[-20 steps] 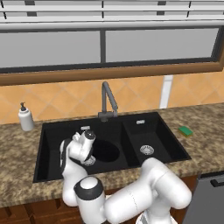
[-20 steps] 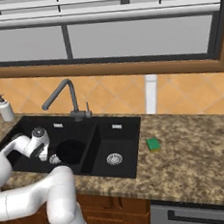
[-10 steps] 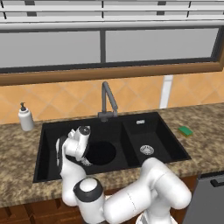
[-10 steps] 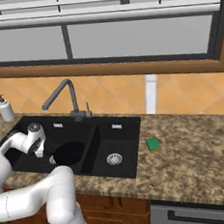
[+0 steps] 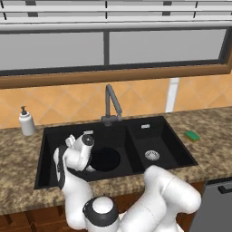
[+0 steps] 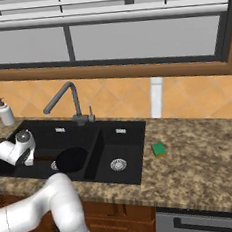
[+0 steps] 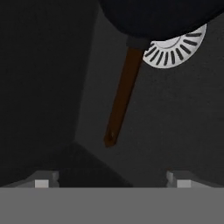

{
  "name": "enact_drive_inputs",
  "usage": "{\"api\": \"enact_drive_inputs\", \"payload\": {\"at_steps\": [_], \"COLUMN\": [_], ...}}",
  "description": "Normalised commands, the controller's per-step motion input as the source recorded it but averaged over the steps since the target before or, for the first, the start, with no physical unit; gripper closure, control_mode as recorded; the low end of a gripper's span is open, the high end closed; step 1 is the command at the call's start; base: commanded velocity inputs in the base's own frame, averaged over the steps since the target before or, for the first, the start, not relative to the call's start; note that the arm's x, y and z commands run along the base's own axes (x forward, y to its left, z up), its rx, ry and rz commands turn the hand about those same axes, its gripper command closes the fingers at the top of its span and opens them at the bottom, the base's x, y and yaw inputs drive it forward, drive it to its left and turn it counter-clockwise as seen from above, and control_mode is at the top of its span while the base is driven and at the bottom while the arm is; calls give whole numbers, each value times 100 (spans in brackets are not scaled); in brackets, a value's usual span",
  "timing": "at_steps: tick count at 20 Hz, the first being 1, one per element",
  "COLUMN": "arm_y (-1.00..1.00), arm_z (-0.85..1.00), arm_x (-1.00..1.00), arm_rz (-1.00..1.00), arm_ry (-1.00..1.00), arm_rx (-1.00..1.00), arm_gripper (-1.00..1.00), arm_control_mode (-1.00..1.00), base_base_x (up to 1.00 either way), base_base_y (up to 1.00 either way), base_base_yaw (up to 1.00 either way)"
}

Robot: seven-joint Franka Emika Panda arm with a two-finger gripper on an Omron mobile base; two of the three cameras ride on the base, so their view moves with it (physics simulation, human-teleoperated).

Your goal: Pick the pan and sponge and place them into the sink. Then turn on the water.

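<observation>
The black pan lies on the floor of the larger left basin of the black sink. In the hand view its body partly covers the silver drain, and its brown handle points toward me. My gripper hovers above the handle's end, open, with nothing between its fingers. The green sponge rests on the counter to the right of the sink. The dark faucet stands behind the basins, with no water running.
A white soap bottle stands on the counter left of the sink. The smaller right basin holds a round drain. A dark appliance front sits below the counter at the right.
My gripper has opened and let go of the pan's handle. The hand has lifted slightly away, and the pan stays in the left basin.
</observation>
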Motion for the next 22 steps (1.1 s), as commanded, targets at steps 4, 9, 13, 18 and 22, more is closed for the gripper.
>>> {"api": "enact_drive_inputs", "payload": {"at_steps": [4,9,13,18,22], "arm_y": [36,-20,-43,-37,-40], "arm_z": [100,91,87,98,96], "arm_x": [-40,-70,-86,-66,-50], "arm_rz": [0,-2,-2,0,-8], "arm_ry": [0,-10,-8,-7,0], "arm_rx": [-3,3,9,10,11], "arm_gripper": [-100,-100,-100,-100,-100], "arm_control_mode": [-100,-100,-100,-100,-100], "base_base_x": [0,0,0,0,0], "base_base_y": [0,0,0,0,0], "base_base_yaw": [0,0,0,0,0]}}
